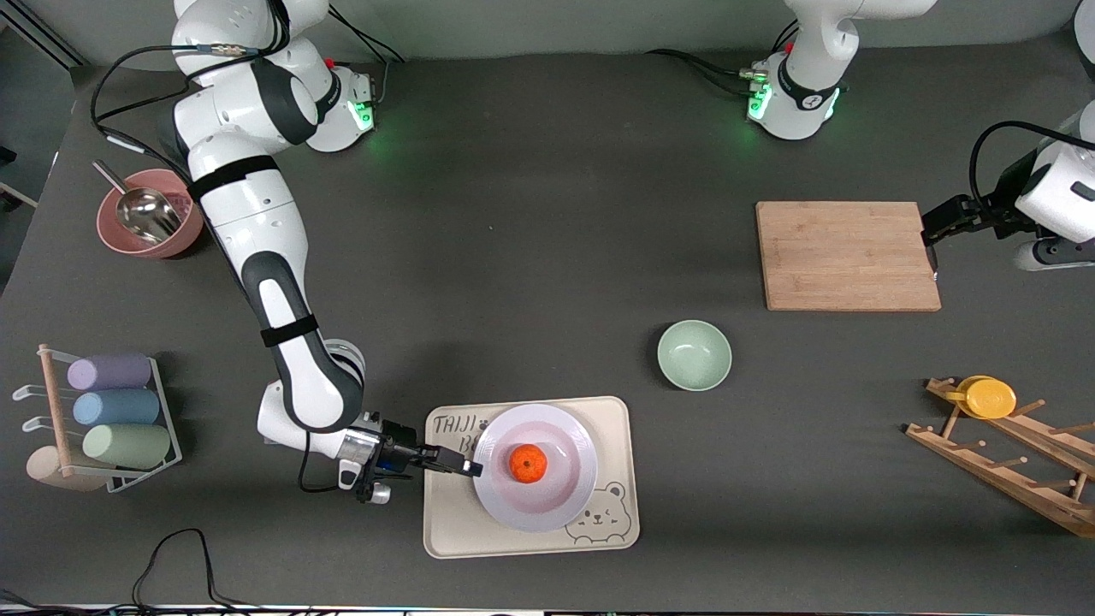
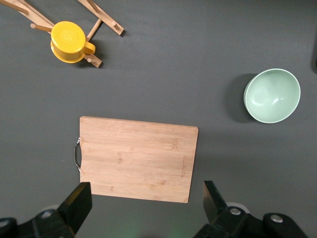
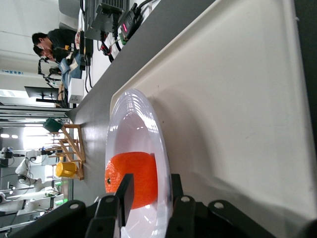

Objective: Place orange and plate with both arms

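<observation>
The orange [image 1: 528, 463] sits in the middle of the pale lavender-white plate [image 1: 565, 496]. The plate rests on the cream bear-printed tray [image 1: 612, 419], near the front camera. My right gripper [image 1: 469, 467] is low at the plate's rim, on the side toward the right arm's end. In the right wrist view the right gripper [image 3: 151, 183] is open, with one finger over the plate [image 3: 133, 129] beside the orange [image 3: 133, 178] and one under the rim, above the tray [image 3: 237, 99]. My left gripper [image 1: 931, 248] is open and empty in the air by the cutting board's edge; it also shows in its own wrist view [image 2: 146, 208].
A wooden cutting board [image 1: 847, 255] [image 2: 136, 158] lies toward the left arm's end. A mint-green bowl [image 1: 694, 354] [image 2: 272, 95] stands between the board and the tray. A yellow cup [image 1: 988, 397] hangs on a wooden rack [image 1: 1009, 462]. A pink bowl with a scoop [image 1: 150, 214] and a cup rack [image 1: 111, 411] stand at the right arm's end.
</observation>
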